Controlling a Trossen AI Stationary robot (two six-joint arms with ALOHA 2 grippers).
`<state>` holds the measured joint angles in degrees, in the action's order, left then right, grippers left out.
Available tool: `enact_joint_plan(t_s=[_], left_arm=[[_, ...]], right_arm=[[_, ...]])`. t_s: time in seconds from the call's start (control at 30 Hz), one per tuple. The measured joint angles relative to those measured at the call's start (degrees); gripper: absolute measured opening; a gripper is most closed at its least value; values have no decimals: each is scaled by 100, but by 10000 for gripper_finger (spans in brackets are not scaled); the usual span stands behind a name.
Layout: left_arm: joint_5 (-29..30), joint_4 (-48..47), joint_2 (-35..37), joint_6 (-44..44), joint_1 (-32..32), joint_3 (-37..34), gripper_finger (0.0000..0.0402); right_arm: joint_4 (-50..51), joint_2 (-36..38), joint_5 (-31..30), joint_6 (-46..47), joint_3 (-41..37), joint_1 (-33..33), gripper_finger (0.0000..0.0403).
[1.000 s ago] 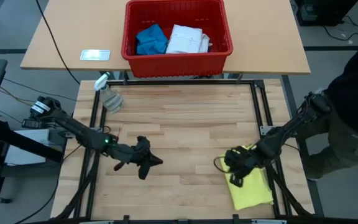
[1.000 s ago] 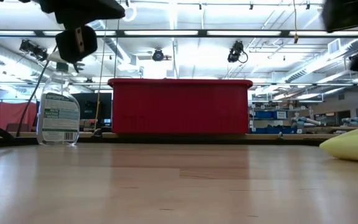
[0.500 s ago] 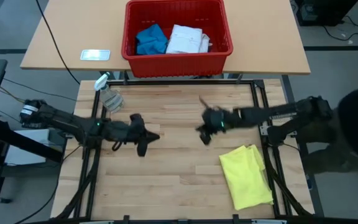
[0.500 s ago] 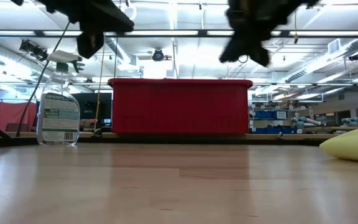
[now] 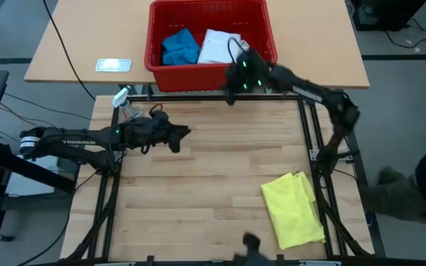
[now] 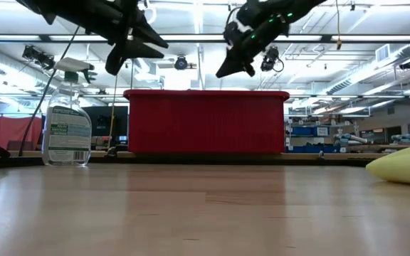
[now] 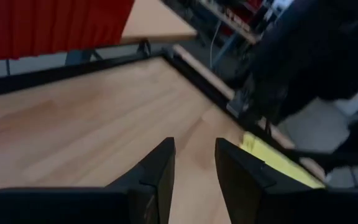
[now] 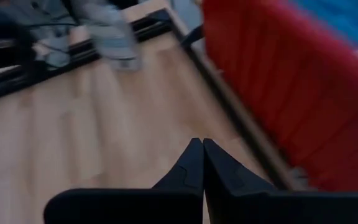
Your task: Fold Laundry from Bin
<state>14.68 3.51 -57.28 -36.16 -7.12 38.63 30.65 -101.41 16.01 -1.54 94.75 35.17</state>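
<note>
High view: the red bin sits on the far tan worktop, a blue piece and white shirt lying inside; a folded yellow T-shirt lies on the near worktop. The right claw hangs at the bin's near rim; the left claw hovers empty above the boards.

Low view: both claws are raised in front of the bin.

Left wrist view: fingers part-open, holding nothing.

Right wrist view: fingers pressed together, empty. The cloth looks light and limp; pinching an upper fold should lift it.
</note>
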Motion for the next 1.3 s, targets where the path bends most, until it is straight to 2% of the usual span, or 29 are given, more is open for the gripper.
enact_joint_plan(t_s=[0.2, 0.37, 0.73, 0.93, 1.07, 1.3], left_arm=[[0, 223, 0, -52, -138, 0, 121], [-2, 190, 50, -66, -130, 0, 121], [-22, 85, 169, 334, -510, 0, 122], [-653, 42, 238, 400, -976, 0, 122], [-1089, 8, 245, 385, -1219, 0, 122], [-1464, -97, 259, 389, -1430, 0, 122]], right_arm=[[549, -1075, 16, -569, 1754, 563, 7], [956, -1484, -93, -1181, 2577, 841, 32], [1847, -1464, -913, -2309, 2602, 927, 181], [2317, -1464, -1333, -2754, 2602, 889, 253], [2485, -1462, -1407, -2963, 2603, 874, 277], [2697, -1425, -1427, -2989, 2613, 871, 280]])
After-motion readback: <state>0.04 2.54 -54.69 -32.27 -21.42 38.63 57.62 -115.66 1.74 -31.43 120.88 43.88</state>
